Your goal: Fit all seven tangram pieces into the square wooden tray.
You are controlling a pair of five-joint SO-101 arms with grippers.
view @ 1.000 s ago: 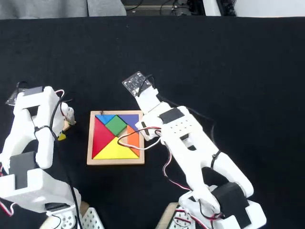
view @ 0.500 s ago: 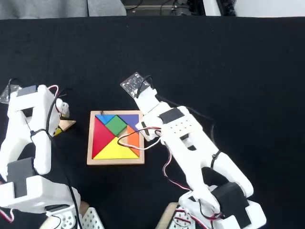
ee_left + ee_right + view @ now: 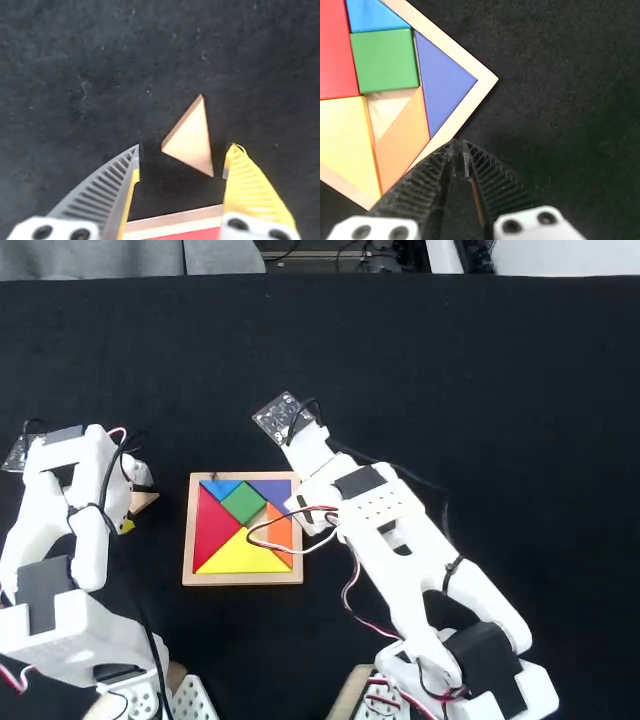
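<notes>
Six coloured pieces (image 3: 213, 525) seated in square wooden tray (image 3: 243, 579). Seventh, plain wooden triangle (image 3: 190, 136), flat on tabletop (image 3: 480, 390) just beside tray. Left jaws part open, straddling triangle, apart from it. Right jaws closed together at tray rim.

Tray (image 3: 243, 579) left of table (image 3: 480, 370) centre. In tray, by clock from its middle:
- square (image 3: 243, 502) at 12
- small triangle (image 3: 220, 487) at 11
- mid triangle (image 3: 275, 490) at 1
- big triangles (image 3: 212, 530) at 9 and 6
- parallelogram (image 3: 281, 530) at 3

Loose triangle (image 3: 190, 139) on table at tray's 10 o'clock, apart from rim, between left gripper (image 3: 184, 149) fingers. Right gripper (image 3: 460, 145) at tray's 3 o'clock rim.
</notes>
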